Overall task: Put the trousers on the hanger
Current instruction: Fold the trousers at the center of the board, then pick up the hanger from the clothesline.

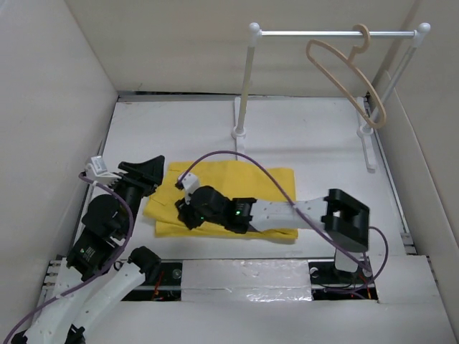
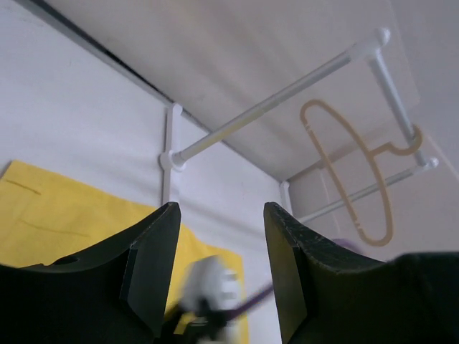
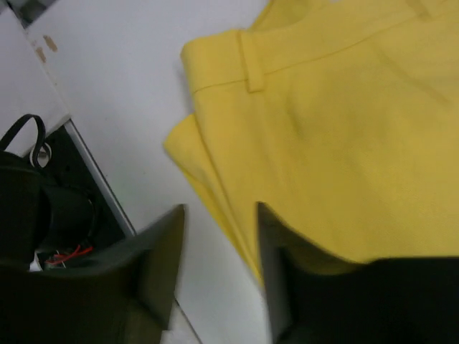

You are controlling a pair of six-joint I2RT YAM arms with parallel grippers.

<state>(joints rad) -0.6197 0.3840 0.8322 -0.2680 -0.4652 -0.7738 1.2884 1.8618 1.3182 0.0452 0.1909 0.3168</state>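
The yellow trousers (image 1: 251,188) lie folded flat on the white table. They also show in the left wrist view (image 2: 50,226) and the right wrist view (image 3: 337,122). The beige hanger (image 1: 349,72) hangs by its hook from the rail at the back right, also seen in the left wrist view (image 2: 351,168). My right gripper (image 1: 184,217) is open low over the trousers' near-left edge. In its own view (image 3: 219,229) one finger is over the cloth and one over bare table. My left gripper (image 1: 159,175) is open and empty at the trousers' left end (image 2: 221,229).
A white rail (image 1: 330,33) on two posts stands at the back, its feet on the table. Cardboard walls close in the left, back and right. A dark gap (image 3: 79,215) runs along the table's near edge. The right arm's purple cable (image 1: 244,159) arcs over the trousers.
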